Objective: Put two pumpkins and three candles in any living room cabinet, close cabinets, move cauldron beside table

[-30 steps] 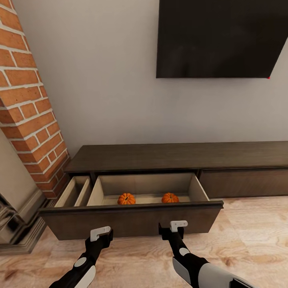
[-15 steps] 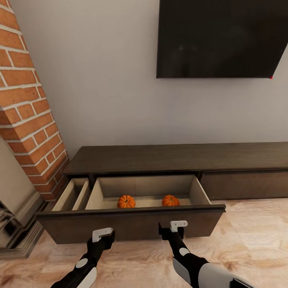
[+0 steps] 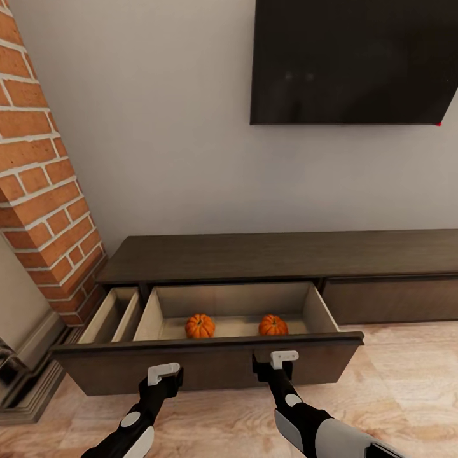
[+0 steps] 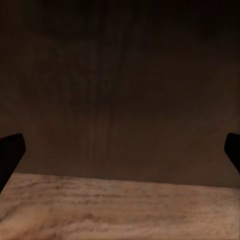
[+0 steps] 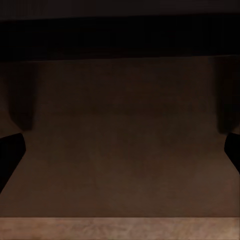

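Both grippers stand at the wide front panel of the pulled-out drawer [image 3: 210, 369] of the long, low dark-brown wood cabinet [image 3: 280, 254]. In the head view the left gripper [image 3: 164, 376] and the right gripper [image 3: 275, 364] appear at or just short of that panel; contact cannot be confirmed. In each wrist view the two dark fingertips sit at opposite edges of the picture with only the brown panel between them, so both sets of jaws are spread wide and hold nothing.

Two small, round, ribbed bright-orange pumpkins lie on the pale beige floor of this drawer, well apart from each other: one [image 3: 200, 326] toward the wide compartment's left half, the other [image 3: 273, 325] toward its right half. Both are apart from the drawer's side walls. A narrower compartment of the same drawer [image 3: 117, 315], immediately left of the wide one, also stands open. A red brick column [image 3: 44, 178] rises just left of the cabinet, and a flat black wall screen [image 3: 353, 60] hangs above it.

Judged step: the pumpkin part is complete. No candles are visible inside the drawer, so either candles remain to be fetched or the drawer is to be closed.

Next move, if closing: push both grippers evenly against the panel, keeping the pressure level so the drawer runs straight in. The narrow compartment closes with it.
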Tool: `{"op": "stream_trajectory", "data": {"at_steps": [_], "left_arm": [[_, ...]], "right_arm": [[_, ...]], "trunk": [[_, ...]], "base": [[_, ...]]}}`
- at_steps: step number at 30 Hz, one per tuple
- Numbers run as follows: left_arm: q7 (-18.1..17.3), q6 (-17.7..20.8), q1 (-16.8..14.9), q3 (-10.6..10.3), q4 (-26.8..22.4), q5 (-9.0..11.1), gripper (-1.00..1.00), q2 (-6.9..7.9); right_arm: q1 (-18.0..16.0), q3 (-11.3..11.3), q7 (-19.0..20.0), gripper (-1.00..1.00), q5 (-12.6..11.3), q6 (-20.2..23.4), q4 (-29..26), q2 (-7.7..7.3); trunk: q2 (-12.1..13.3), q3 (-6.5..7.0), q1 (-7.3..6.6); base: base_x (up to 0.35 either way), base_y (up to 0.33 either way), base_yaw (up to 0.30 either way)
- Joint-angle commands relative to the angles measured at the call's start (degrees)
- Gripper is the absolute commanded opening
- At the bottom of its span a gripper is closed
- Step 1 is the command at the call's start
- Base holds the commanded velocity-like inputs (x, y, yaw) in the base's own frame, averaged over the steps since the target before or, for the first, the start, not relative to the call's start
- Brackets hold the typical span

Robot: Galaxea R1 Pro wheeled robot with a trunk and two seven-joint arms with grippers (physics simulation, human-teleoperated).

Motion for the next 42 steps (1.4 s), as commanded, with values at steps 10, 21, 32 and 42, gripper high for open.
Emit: {"op": "stream_trajectory", "data": {"at_steps": [10, 21, 32, 42], "left_arm": [[0.4, -0.4, -0.1, -0.5, -0.3, 0.6, 1.00, 0.19], [0.4, -0.4, -0.1, -0.5, -0.4, 0.6, 1.00, 0.22], [0.4, -0.4, -0.1, -0.5, -0.5, 0.6, 1.00, 0.22], [0.4, -0.4, -0.1, -0.5, -0.5, 0.6, 1.00, 0.22]], "right_arm": [[0.0, 0.6, -0.4, 1.00, -0.1, -0.1, 0.0, 0.00], [0.0, 0.6, -0.4, 1.00, -0.1, -0.1, 0.0, 0.00], [0.0, 0.6, -0.4, 1.00, -0.1, -0.1, 0.0, 0.00], [0.0, 0.6, -0.4, 1.00, -0.1, -0.1, 0.0, 0.00]], "trunk": [[0.0, -0.05, -0.01], [0.0, -0.05, -0.01], [0.0, -0.05, -0.01], [0.0, -0.05, -0.01]], "base": [[0.072, 0.042, 0.000], [0.275, 0.162, 0.000], [0.197, 0.046, 0.000], [0.223, 0.000, 0.000]]}}
